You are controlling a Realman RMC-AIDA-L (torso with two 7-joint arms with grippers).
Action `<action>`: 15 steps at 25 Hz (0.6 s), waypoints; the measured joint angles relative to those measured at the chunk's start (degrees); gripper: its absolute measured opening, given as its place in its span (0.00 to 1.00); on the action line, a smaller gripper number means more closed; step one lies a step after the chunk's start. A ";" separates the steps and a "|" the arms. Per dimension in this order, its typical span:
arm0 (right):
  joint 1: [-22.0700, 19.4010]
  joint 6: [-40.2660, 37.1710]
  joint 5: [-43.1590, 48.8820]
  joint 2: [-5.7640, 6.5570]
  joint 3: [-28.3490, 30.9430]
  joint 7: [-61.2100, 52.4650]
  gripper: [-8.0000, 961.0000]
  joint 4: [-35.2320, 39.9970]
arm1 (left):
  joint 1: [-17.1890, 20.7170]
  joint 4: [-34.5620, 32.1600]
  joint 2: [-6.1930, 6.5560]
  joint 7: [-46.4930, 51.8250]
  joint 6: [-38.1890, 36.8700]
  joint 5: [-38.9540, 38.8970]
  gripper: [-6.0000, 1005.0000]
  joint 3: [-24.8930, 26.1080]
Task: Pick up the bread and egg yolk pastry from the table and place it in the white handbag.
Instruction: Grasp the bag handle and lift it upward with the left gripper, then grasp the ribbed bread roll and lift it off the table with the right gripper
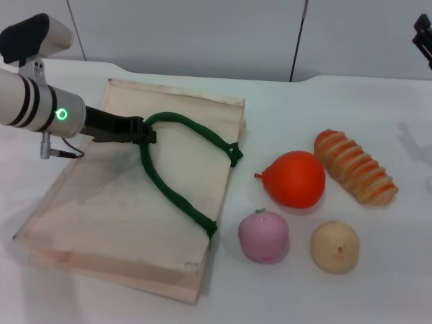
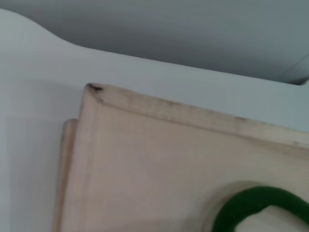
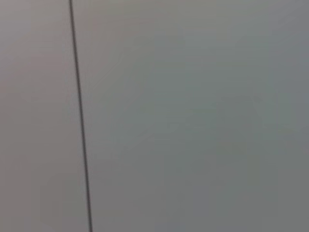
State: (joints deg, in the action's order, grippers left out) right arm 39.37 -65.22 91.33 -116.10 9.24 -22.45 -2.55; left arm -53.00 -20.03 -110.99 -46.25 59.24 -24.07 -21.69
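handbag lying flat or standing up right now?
Lying flat. The white handbag lies broad side down on the table, and the left gripper is at its green handle.

No readable text, label, brand, number or sign anywhere.

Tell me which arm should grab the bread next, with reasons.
Probably the right. The bread lies on the robot's right side of the table, nearest the right gripper at the far right edge. The left gripper is occupied at the green handle of the white handbag.
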 joint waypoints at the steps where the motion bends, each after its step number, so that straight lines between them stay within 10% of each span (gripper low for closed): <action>1: 0.00 -0.31 0.00 0.00 -0.18 -0.06 0.93 0.00 | 0.00 0.00 -0.01 0.02 -0.18 0.00 0.49 -0.01; 10: -0.01 -1.37 -0.01 0.00 -1.72 -0.13 0.93 0.09 | -0.03 0.09 -0.22 0.13 -1.21 1.15 0.13 -0.11; 15: -0.41 -2.91 -0.09 -0.09 -1.72 0.28 0.93 0.71 | 0.01 -0.05 -0.56 -0.81 -2.03 -0.05 0.13 0.40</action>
State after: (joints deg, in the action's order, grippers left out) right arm 38.96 -68.13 91.24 -116.19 7.52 -22.17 -1.84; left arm -52.99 -20.08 -111.55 -47.06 57.20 -24.13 -21.29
